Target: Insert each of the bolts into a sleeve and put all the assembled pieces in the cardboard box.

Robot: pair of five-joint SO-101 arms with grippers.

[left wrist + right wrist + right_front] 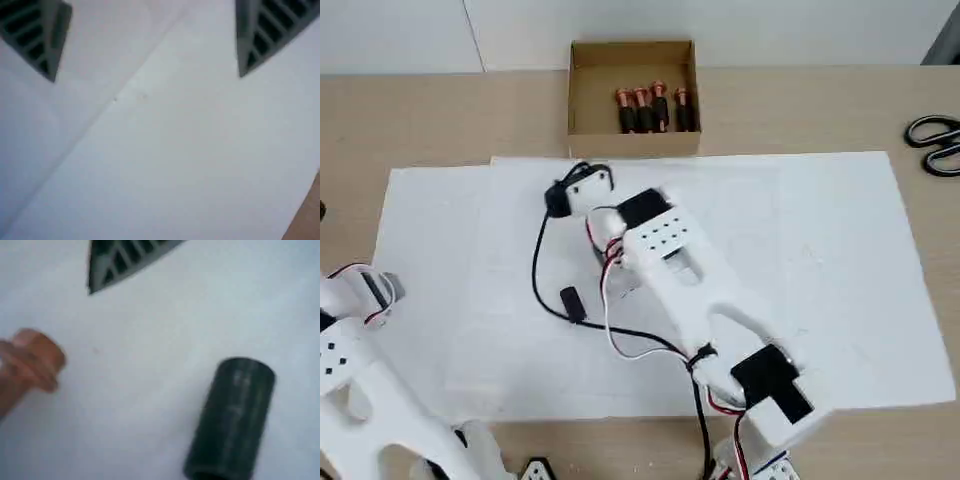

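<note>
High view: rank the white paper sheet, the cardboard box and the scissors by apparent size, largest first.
1. White paper sheet, by far the largest.
2. Cardboard box.
3. Scissors, cut off at the edge; what shows is smaller than the box.

Wooden table (440, 110), white paper (820, 260) spread over it, cardboard box (635, 145), scissors (938, 146) near an edge

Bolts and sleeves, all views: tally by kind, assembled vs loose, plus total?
assembled pieces in the cardboard box: 4
loose bolt on the paper: 1
loose sleeve on the paper: 1
Total: 6
</note>
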